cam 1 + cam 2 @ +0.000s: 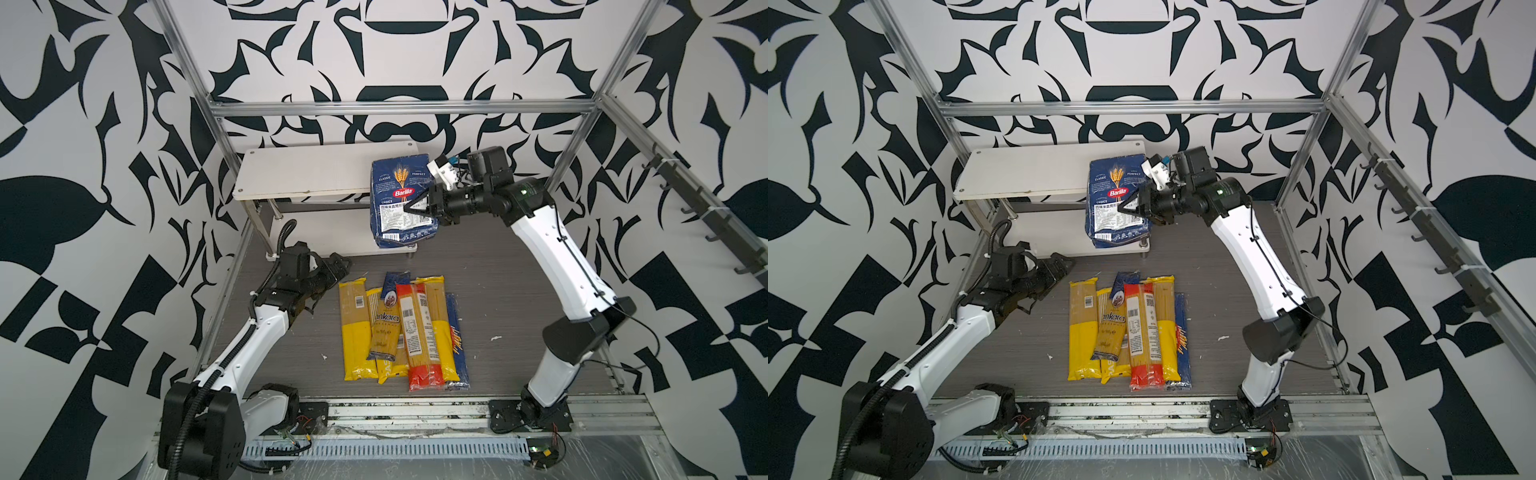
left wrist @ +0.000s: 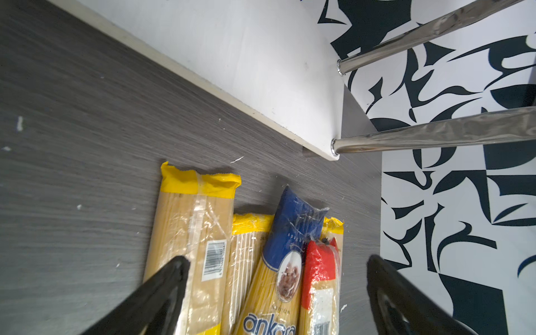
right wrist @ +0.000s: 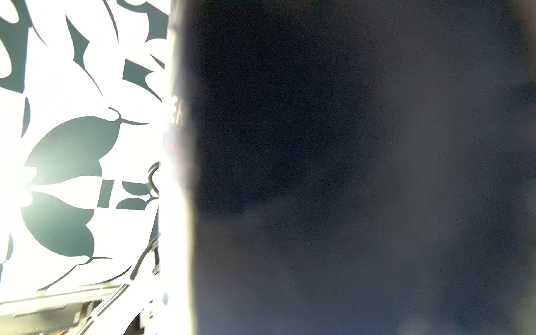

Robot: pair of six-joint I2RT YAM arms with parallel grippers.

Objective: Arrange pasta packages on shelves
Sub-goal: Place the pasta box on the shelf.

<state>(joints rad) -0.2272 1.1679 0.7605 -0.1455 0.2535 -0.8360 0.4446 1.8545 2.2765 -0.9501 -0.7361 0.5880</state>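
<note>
Your right gripper (image 1: 417, 206) grasps the dark-blue Barilla bag (image 1: 395, 183), holding it upright at the right end of the shelves (image 1: 307, 170), which stand at the far edge of the surface (image 1: 498, 282). Whether the bag's bottom touches the lower board (image 1: 328, 237) you cannot tell. Your left gripper (image 2: 277, 262) hangs released, jaws wide, over the far ends of the spaghetti packs (image 1: 399, 328) piled mid-surface toward the near edge.

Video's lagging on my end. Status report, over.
Right gripper shut on Barilla bag, at shelves' right end. Left gripper open near spaghetti packs. Top shelf bare.
</note>
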